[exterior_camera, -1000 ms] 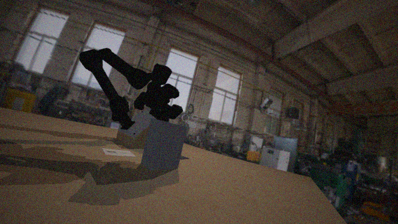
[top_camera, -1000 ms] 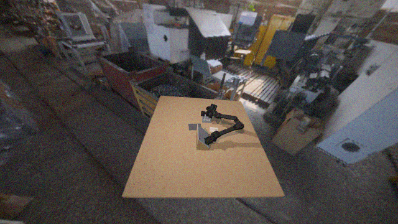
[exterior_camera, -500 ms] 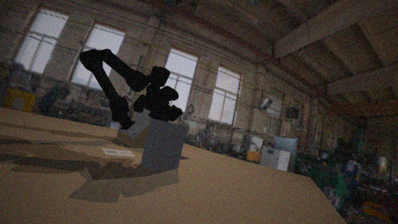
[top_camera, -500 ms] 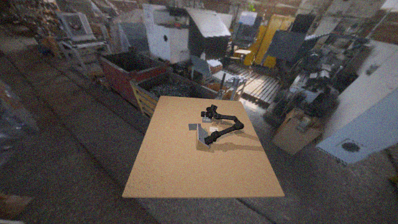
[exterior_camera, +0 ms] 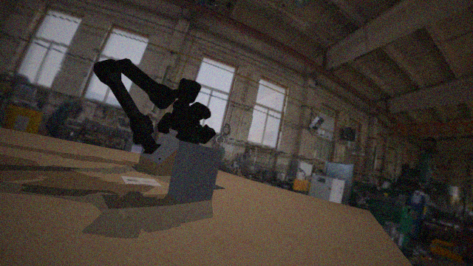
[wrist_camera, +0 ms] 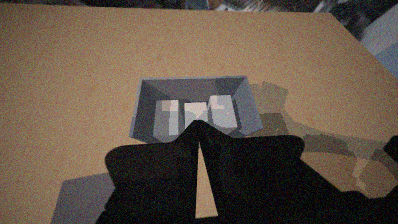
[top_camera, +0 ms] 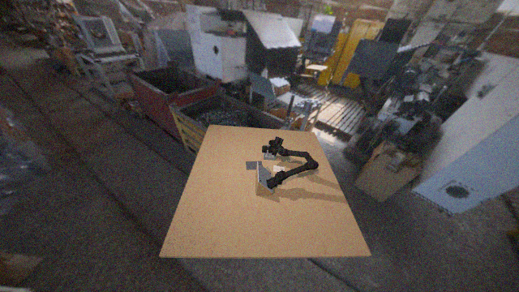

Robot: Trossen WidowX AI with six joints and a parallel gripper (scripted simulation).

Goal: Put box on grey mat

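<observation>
The tool (top_camera: 271, 148) (exterior_camera: 188, 133) (wrist_camera: 197, 124) has its fingers together, their tips meeting in a dark point in the wrist view, with a narrow wedge of tan showing between the parts behind them. It is matt black and blocky, with rounded shoulders, and hangs at the bin (top_camera: 269, 157) (exterior_camera: 196, 174) (wrist_camera: 136, 112). Its tips overlap the bin's near side in the wrist view; whether they touch anything there cannot be told.

The box marked ER is among three pale boxes in the bin: the left box (wrist_camera: 165, 120), the middle box (wrist_camera: 195, 112) and the right box (wrist_camera: 223, 112). No code is legible, so which one is ER cannot be told, nor which way its printed side faces. All three stand side by side in a row along the bin's long direction. In the wrist view their long outlines run up and down the picture, the right box's slanting slightly. They look like plain, flat-faced blocks, whitish to light grey, with brighter patches at the upper ends; the left box has a bright strip along its right side.

The bin is a smooth blue-grey rectangular tray with straight, thin walls. The mat (top_camera: 252, 165) (wrist_camera: 82, 200) is a flat, dull grey rectangle apart from the bin. A white sheet (top_camera: 279, 168) (exterior_camera: 140, 181) lies near the black arm (top_camera: 300, 165) (exterior_camera: 123, 96), whose foot meets a slanted grey plate (top_camera: 263, 172) (exterior_camera: 166, 148). The worktop (top_camera: 227, 227) (exterior_camera: 266, 229) (wrist_camera: 65, 90) is tan and finely speckled.
</observation>
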